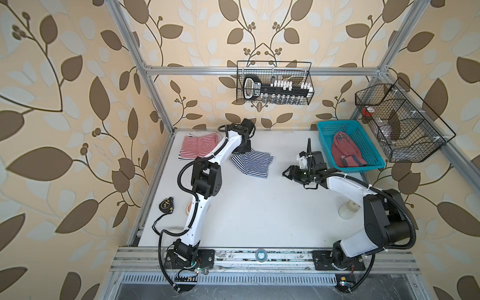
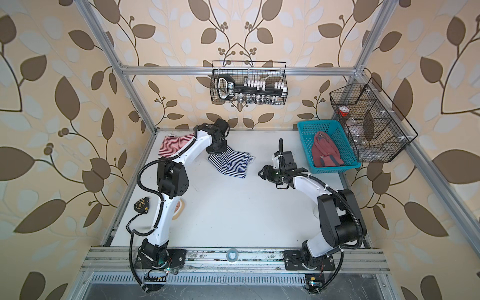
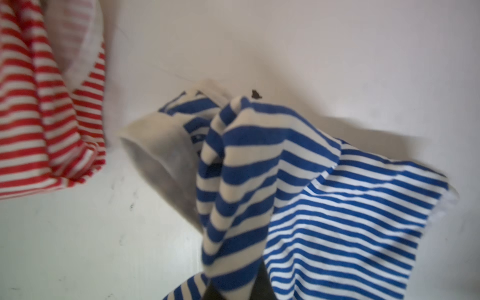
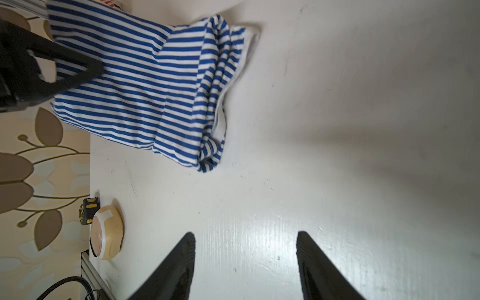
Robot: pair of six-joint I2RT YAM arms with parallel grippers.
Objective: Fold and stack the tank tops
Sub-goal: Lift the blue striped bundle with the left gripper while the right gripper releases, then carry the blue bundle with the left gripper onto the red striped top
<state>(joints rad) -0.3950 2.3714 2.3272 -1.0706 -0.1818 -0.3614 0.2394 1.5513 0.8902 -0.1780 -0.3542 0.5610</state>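
The navy-white striped tank top (image 1: 253,163) (image 2: 231,163) lies crumpled at the table's back middle. My left gripper (image 1: 247,152) (image 2: 217,151) is shut on its far corner; in the left wrist view the striped cloth (image 3: 324,207) bunches up out of the jaws (image 3: 233,291). The red-white striped tank top (image 1: 196,146) (image 2: 172,145) (image 3: 39,117) lies folded at the back left, partly under the left arm. The dusty red tank top (image 1: 345,153) (image 2: 326,153) sits bundled in the teal basket. My right gripper (image 1: 285,173) (image 2: 261,173) (image 4: 245,241) hovers open and empty to the right of the navy top (image 4: 145,85).
The teal basket (image 1: 323,130) stands at the back right. A tape measure (image 1: 166,204) and a tape roll (image 4: 106,239) lie by the left arm. A clear jar (image 1: 348,210) stands beside the right arm. Wire baskets (image 1: 275,83) (image 1: 400,122) hang on the frame.
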